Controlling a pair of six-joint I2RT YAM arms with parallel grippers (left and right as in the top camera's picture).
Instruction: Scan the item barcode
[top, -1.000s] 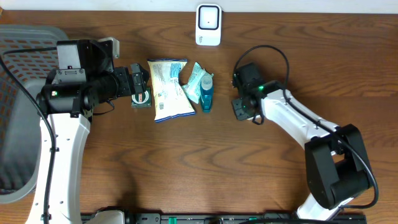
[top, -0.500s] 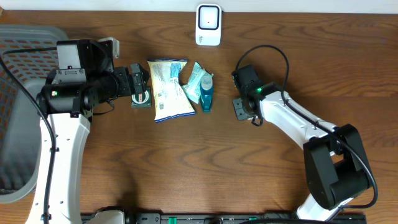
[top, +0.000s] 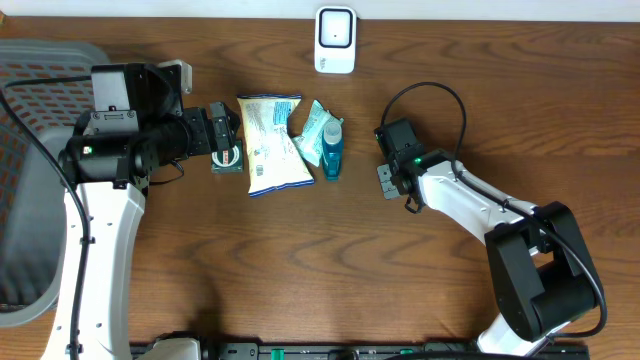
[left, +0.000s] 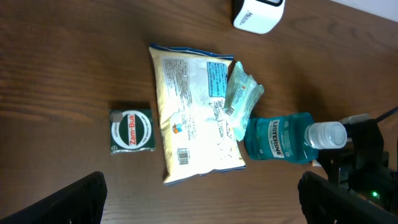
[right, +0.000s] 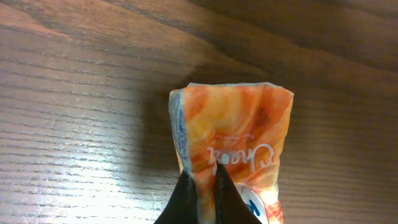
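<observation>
Grasping was the step in hand, we judged: our right gripper (right: 204, 177) sat clenched on one end of the orange packet (right: 233, 124), which lay on the table (right: 74, 93) beside the blue bottle (top: 331, 155), well apart from the white scanner (top: 335, 40). Our left gripper (top: 224, 150) hung wide open, empty. Next we would need to lift the packet and turn its barcode toward the scanner.

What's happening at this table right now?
The right gripper is shut on an orange packet, pinching one end; I can't tell if it's off the table. The left gripper is open and empty, above a Zam-Buk tin, a white snack bag, a small teal packet and a Listerine bottle. The white scanner sits at the far edge with nothing held up to it yet.
</observation>
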